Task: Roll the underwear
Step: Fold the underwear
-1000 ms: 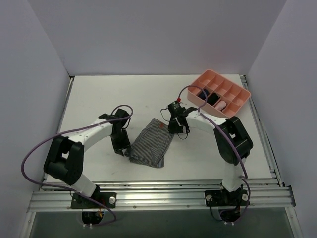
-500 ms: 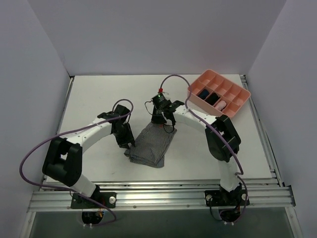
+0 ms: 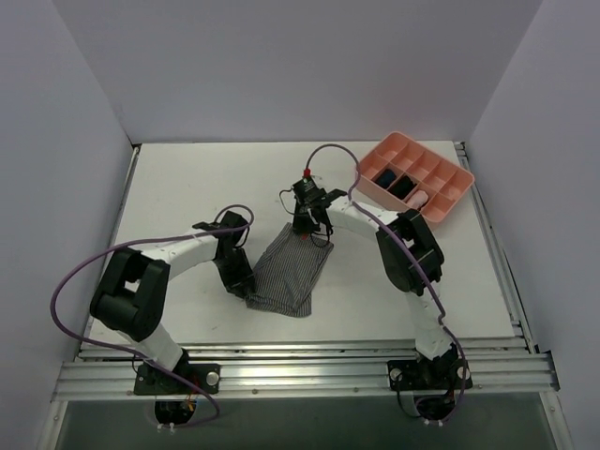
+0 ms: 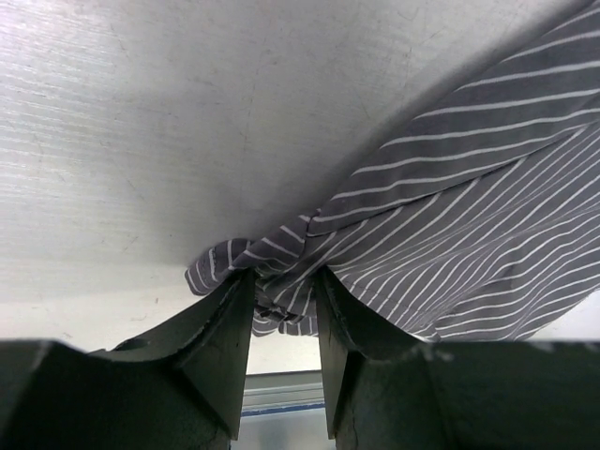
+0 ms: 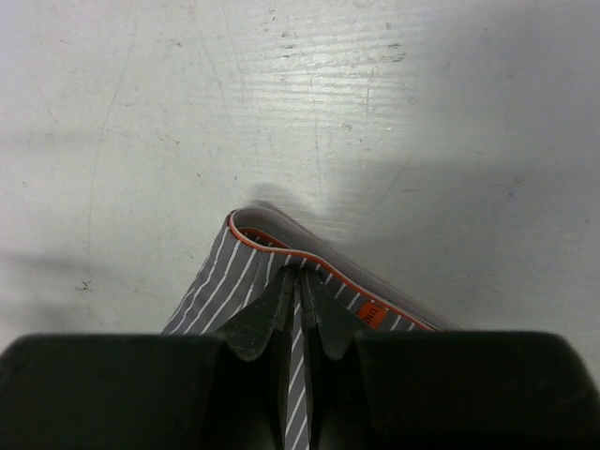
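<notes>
The left gripper (image 4: 284,281) sits low at the near left corner of the underwear (image 3: 291,272), its jaws about half closed with a bunched fold of striped cloth filling the gap between them. That reads as a grip on that corner, probably to pin or pull it so the garment stays taut. From those fingers the cloth spreads away to the right and upward, lying mostly flat on the table (image 3: 187,178) with a few creases near the pinch. At the far end the right gripper (image 5: 298,277) has its jaws almost fully closed on the folded waistband (image 5: 272,239), just left of the orange tag (image 5: 373,313). The band curls up ahead of its fingertips, which suits turning that edge over to start a roll towards the left gripper. Rolling looks barely begun, since no roll has formed. The pink tray (image 3: 441,169) stands well off beyond the right gripper, apart from the garment.
</notes>
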`<state>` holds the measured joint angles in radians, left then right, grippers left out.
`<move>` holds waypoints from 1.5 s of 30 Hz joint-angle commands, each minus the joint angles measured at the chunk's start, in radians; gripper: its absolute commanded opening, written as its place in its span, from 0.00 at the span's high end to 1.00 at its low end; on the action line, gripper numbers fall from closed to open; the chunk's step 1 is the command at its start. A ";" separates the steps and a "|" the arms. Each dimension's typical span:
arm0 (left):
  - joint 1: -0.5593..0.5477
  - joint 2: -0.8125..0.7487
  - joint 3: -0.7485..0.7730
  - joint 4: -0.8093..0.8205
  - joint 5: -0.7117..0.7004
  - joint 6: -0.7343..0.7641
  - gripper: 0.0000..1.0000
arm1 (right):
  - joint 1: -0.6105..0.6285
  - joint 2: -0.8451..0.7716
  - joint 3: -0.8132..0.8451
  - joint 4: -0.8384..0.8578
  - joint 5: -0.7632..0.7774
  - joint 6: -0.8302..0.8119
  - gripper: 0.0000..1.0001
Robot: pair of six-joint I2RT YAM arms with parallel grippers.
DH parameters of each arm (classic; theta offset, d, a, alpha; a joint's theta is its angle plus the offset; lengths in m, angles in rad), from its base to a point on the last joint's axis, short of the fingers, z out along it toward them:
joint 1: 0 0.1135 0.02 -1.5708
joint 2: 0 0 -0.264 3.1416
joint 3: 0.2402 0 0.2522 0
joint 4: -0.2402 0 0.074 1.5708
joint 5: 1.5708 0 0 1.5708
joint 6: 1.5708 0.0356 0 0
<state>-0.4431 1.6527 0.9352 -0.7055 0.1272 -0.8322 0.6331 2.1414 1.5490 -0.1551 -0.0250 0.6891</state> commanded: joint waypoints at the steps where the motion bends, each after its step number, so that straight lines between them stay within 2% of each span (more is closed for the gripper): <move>1: 0.000 -0.025 0.051 -0.057 -0.089 0.018 0.59 | -0.016 -0.057 0.057 -0.072 0.010 -0.049 0.95; 3: -0.002 -0.077 0.147 -0.121 -0.095 0.028 0.57 | -0.023 -0.101 0.069 -0.150 0.017 -0.043 0.95; 6: -0.017 -0.133 0.236 -0.112 -0.025 0.045 0.55 | -0.029 -0.193 -0.016 -0.156 0.014 -0.028 0.95; 10: -0.117 -0.058 0.284 -0.062 0.049 0.019 0.55 | -0.038 -0.270 -0.168 -0.130 0.011 -0.017 0.95; 14: -0.232 0.004 0.251 0.044 0.083 -0.059 0.55 | -0.047 -0.299 -0.282 -0.090 0.002 -0.007 0.95; 18: -0.316 0.062 0.211 0.162 0.120 -0.126 0.55 | -0.064 -0.287 -0.319 -0.070 0.004 -0.005 0.96; 26: -0.420 0.148 0.140 0.196 0.086 -0.191 0.56 | -0.098 -0.232 -0.333 -0.047 0.004 -0.042 0.96; 33: -0.434 0.104 0.145 0.127 0.046 -0.196 0.56 | -0.102 -0.189 -0.316 -0.044 -0.007 -0.060 0.96; 37: -0.419 0.058 0.264 0.025 0.032 -0.148 0.54 | -0.105 -0.213 -0.294 -0.075 -0.016 -0.054 0.95; 38: -0.413 0.050 0.324 0.002 0.026 -0.122 0.53 | -0.107 -0.227 -0.291 -0.087 -0.018 -0.046 0.93; 42: -0.370 0.015 0.436 -0.128 -0.006 -0.045 0.52 | -0.104 -0.310 -0.276 -0.142 -0.026 0.012 0.63; 45: -0.309 -0.005 0.445 -0.169 -0.009 0.016 0.52 | -0.098 -0.347 -0.297 -0.164 -0.012 0.062 0.56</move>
<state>-0.8036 1.7039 1.3483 -0.7624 0.1535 -0.9031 0.5362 1.8820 1.2457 -0.2367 -0.0570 0.6987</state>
